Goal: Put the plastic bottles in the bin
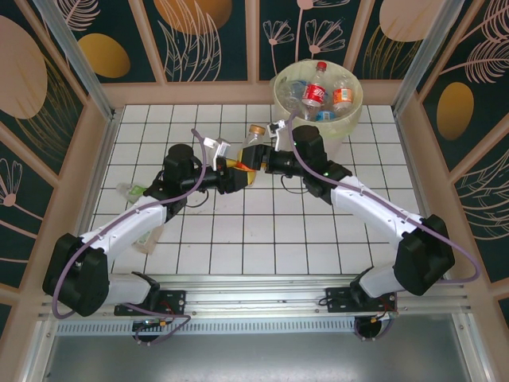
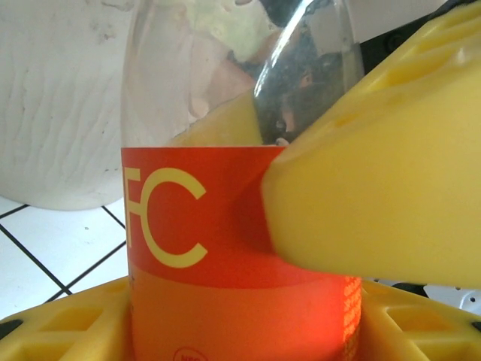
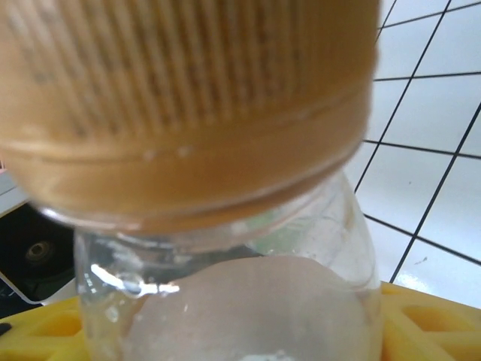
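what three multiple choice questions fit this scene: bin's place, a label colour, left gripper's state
1. Where is the large round cream bin? A) by the arm bases B) far edge, right of centre C) far left corner
2. What colour is the label on the clear plastic bottle between the grippers? A) blue B) green C) orange-red
3. The left gripper is: A) open, touching nothing B) shut on the bottle C) inside the bin
Answers: B, the top view puts it at the far edge; C, the left wrist view shows it; B, its yellow fingers press the label.
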Motion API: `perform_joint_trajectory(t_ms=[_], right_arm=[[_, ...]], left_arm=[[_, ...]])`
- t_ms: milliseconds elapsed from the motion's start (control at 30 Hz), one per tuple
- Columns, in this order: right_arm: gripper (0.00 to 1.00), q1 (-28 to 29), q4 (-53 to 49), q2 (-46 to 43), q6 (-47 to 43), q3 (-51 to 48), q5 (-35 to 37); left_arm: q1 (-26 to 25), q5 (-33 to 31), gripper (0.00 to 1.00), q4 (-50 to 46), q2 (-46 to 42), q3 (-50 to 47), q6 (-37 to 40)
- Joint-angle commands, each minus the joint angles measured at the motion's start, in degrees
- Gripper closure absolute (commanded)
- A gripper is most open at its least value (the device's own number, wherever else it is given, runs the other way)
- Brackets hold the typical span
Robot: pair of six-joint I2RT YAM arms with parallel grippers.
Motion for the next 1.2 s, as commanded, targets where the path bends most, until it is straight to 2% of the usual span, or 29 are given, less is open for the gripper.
perform_joint_trajectory(t_ms=[0, 300, 433, 567, 833, 1000, 1167], right_arm=[[0.38, 0.6, 2.2, 0.0, -0.1, 2.3, -0.4], [0.52, 0.9, 1.7, -0.7, -0.2, 2.3, 0.4], [0.53, 0.9, 1.2, -1.2, -0.4, 2.6, 1.2], [0.53, 0.7, -1.5, -2.3, -2.5, 4.2, 3.7], [0.53, -0.2, -10.7, -6.2, -9.8, 10.2, 14.1], [0.53, -1.9, -16.2, -8.3, -16.2, 16.0, 23.5], [0.52, -5.8, -18.7, -8.7, -20.6, 20.8, 28.5]], left_arm=[[-0.4, 0.6, 0.41, 2.9, -0.3, -0.7, -0.8], [-0.5, -0.2, 0.4, 3.0, 1.4, -0.1, -1.6], [-0.5, -0.3, 0.27, 2.7, 1.2, 0.2, -1.6], [-0.5, -0.4, 0.02, 1.5, 0.0, 0.6, -0.9], [-0.5, 0.6, 0.01, 1.3, -6.6, 0.3, 0.1], [-0.5, -2.4, 0.01, -8.2, -10.2, 2.4, 3.2], [-0.5, -7.9, 0.01, -16.8, -13.7, 3.1, 5.8]])
